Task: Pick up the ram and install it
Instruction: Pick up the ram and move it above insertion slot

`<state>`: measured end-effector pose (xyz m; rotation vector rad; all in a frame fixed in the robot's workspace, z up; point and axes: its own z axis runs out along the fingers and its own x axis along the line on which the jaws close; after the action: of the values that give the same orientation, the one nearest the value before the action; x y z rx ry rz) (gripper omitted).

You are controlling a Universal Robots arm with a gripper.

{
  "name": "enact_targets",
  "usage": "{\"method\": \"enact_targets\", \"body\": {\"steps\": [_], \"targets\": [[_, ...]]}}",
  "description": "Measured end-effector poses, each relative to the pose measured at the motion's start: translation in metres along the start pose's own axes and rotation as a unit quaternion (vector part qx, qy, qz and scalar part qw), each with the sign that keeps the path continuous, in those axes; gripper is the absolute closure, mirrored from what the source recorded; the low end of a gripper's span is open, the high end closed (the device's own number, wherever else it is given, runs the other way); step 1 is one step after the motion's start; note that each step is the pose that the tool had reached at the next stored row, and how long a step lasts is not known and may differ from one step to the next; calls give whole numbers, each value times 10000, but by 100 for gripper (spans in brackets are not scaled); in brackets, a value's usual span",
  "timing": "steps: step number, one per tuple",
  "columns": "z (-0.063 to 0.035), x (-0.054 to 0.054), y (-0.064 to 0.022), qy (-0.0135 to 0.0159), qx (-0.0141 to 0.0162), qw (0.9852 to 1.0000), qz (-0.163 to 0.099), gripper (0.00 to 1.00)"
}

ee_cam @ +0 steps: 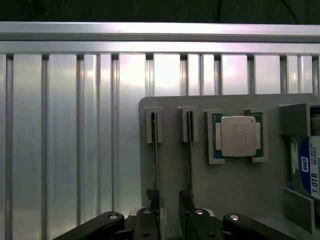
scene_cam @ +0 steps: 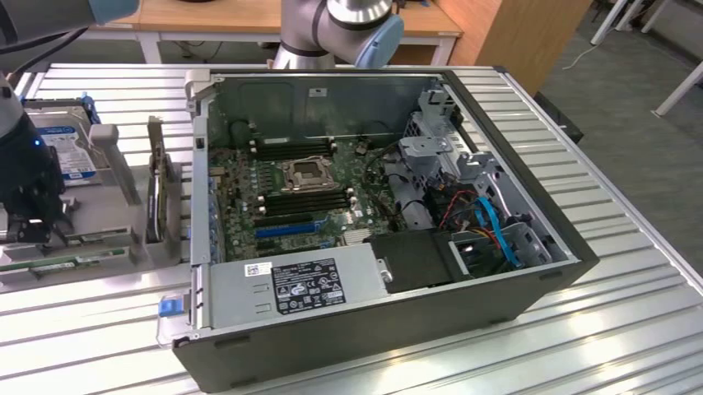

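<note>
My end effector (ee_cam: pixel 168 196) is hanging open just above the grey parts tray (ee_cam: pixel 170 107). Its two dark fingers (ee_cam: pixel 152 212) are standing apart, with bare tray showing between them and nothing gripped. The edge of the wrist view is cutting off most of the fingers.

The ram (ee_cam: pixel 154 150) is sitting on edge in a slotted holder on the tray, showing me only a thin dark line. A twin stick (ee_cam: pixel 189 150) is standing in its own slot just beside it. Each finger is overlapping the near end of one stick, so I cannot tell which stick I am lined up with, or whether I am touching either.

Farther along the tray, a processor chip (ee_cam: pixel 238 136) is lying flat in its square recess. A hard drive (ee_cam: pixel 311 170) is being cut off, with only part of its label showing.

In the exterior view my arm is hiding much of the tray at the exterior view's left. An expansion card (scene_cam: pixel 160 193) is standing upright between the tray and the open computer case (scene_cam: pixel 528 271), which is lying on the slatted desk (scene_cam: pixel 615 329). Its motherboard (scene_cam: pixel 302 185) is facing up, and the memory slots are empty. The power supply (scene_cam: pixel 296 284) is lying along the near wall.
</note>
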<state>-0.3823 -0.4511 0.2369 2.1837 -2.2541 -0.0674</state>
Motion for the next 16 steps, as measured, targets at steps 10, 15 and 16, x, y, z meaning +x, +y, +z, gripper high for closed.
{"method": "enact_targets", "body": {"steps": [10,15,16], "targets": [[103,22,-4,0,0,10000,0,71],[151,30,-5,0,0,10000,0,71],[152,31,-5,1,-1,10000,0,71]]}}
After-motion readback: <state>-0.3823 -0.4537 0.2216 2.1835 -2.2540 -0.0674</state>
